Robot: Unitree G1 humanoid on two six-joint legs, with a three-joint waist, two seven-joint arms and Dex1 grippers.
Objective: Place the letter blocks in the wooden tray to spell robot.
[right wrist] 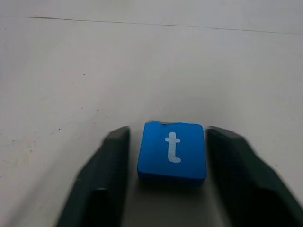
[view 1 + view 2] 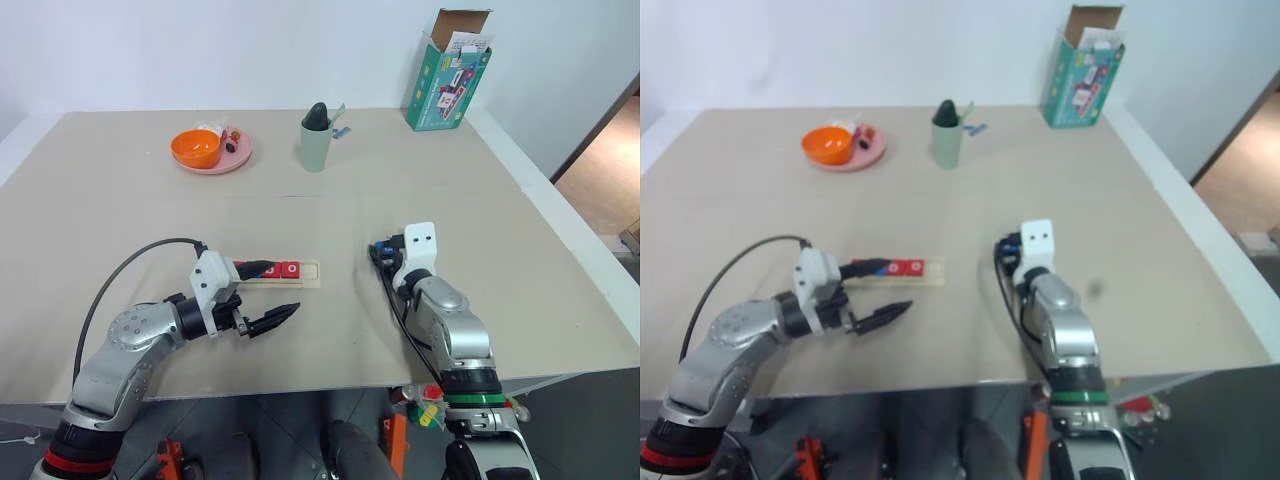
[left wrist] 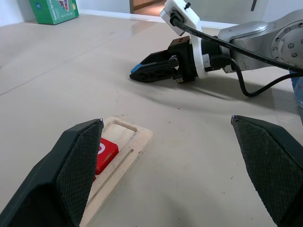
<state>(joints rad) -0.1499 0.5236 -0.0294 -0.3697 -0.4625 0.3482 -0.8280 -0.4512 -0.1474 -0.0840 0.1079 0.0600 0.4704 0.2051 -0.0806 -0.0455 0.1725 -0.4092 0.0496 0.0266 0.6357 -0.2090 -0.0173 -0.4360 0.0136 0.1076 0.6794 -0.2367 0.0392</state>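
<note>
Blue t block (image 1: 172, 152) low in the right wrist frame, flat on the table (image 2: 480, 200), between right gripper (image 1: 171, 182) fingers, narrow gaps either side, wooden tray (image 2: 305, 273) centre-left with red blocks (image 2: 281, 269), left gripper (image 3: 173, 175) jaws spread wide beside it.

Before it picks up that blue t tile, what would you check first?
1. Blue t block sits between the right gripper fingers: ok.
2. Fingers touching the block: not ok, gaps on both sides.
3. Letter faces up: ok.
4. End slot of the wooden tray is free: ok.
5. Left gripper open, holding nothing: ok.
6. All four earlier tiles seated: cannot tell, left gripper hides part.
</note>
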